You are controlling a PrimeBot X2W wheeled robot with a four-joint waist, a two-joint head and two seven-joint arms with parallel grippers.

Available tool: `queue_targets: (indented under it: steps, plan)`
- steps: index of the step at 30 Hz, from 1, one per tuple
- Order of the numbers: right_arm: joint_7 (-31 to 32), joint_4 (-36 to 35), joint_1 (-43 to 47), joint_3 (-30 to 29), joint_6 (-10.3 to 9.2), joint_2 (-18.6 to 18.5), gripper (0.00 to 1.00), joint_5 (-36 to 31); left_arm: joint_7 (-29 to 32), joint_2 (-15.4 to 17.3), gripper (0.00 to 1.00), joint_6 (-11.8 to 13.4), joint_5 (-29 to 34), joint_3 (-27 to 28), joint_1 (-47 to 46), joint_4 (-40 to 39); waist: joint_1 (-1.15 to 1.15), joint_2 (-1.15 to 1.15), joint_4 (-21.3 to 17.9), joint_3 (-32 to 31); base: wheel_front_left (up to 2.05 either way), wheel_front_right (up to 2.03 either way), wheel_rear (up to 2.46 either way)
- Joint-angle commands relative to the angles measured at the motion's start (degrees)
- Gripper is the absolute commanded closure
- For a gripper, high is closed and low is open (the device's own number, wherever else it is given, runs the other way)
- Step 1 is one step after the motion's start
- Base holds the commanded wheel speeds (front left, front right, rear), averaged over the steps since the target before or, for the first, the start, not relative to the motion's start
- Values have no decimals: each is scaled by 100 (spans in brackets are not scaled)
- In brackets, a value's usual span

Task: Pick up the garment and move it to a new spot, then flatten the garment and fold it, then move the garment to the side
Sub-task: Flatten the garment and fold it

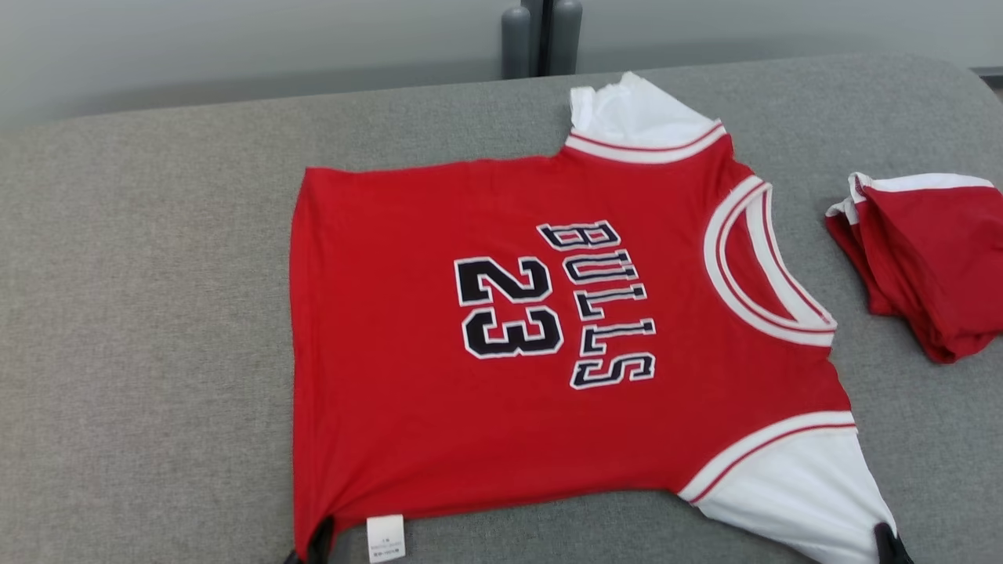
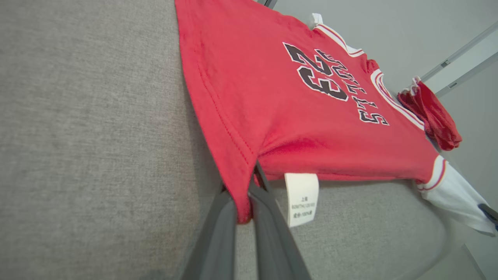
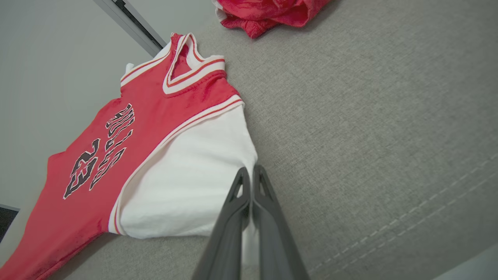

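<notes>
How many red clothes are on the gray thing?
2. A Bulls jersey lies spread flat in the middle; a bunched red garment sits apart at the right, past its collar. None look hidden.

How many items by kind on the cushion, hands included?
Spread jersey: 1
Bundled red garment: 1
Hands, each shut on the jersey: 2 (left hand at the hem corner, right hand on the white sleeve)
Total: 4

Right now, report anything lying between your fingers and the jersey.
Nothing visible does. The left fingers pinch the red hem corner of the jersey; the right fingers pinch its white sleeve.
</notes>
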Motion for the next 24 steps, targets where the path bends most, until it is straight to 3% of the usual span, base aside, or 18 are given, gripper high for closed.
queue_targets:
  steps: [1, 5, 13, 24]
  plan:
    - [9, -125, 88, -60, -2, -44, 100, 29, -24, -43, 100, 56, -7, 48, 138, -111, 0, 0, 91, -156, 0, 0, 0]
    - [158, -451, -1, -145, -2, -43, 100, -6, 83, -99, 100, 142, -18, -22, 255, -383, 0, 0, 65, -150, 0, 0, 0]
    - [706, -742, -891, -147, -1, -41, 100, -286, 783, 90, 100, 274, -154, 58, -377, -782, 0, 0, 73, -65, 0, 0, 0]
    - [1706, -503, -2413, -389, -1, -40, 100, -998, 1856, 385, 100, 277, -360, 184, -1607, -763, 0, 0, 253, 276, 0, 0, 0]
